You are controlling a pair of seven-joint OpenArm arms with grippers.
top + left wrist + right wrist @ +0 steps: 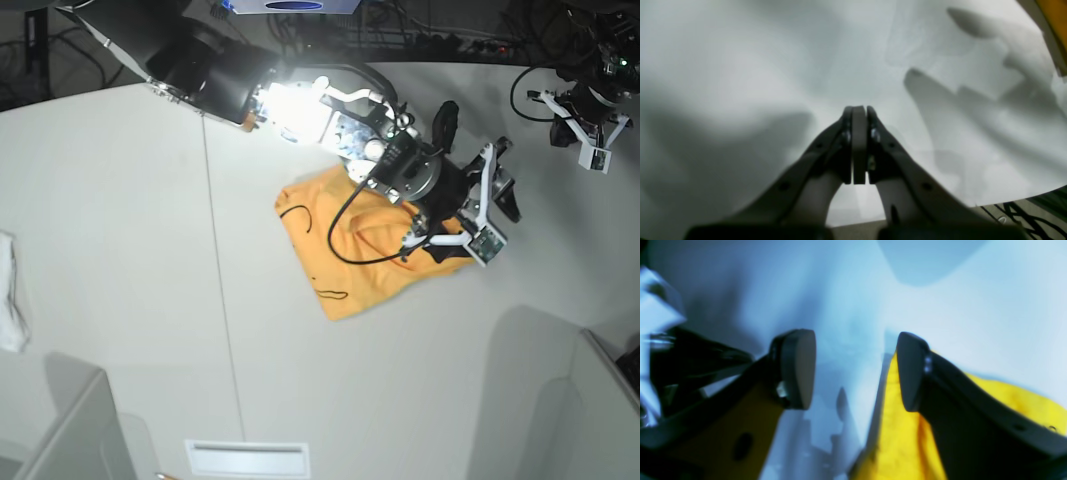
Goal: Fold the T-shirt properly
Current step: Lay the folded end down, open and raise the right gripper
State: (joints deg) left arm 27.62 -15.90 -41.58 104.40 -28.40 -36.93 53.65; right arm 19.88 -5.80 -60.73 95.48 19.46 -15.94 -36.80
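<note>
T-shirt [350, 255] lies bunched on my surface [120, 200]; right fingers [800, 368] gape beside it; left fingers [859, 140] are pressed closed, holding nothing.

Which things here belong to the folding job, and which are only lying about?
For the job:
- T-shirt, orange, bunched on the table
- right hand, open at the shirt's edge
- left hand, shut, away from the shirt

Lying about:
- white cloth at the table's edge
- cables behind the table
</note>
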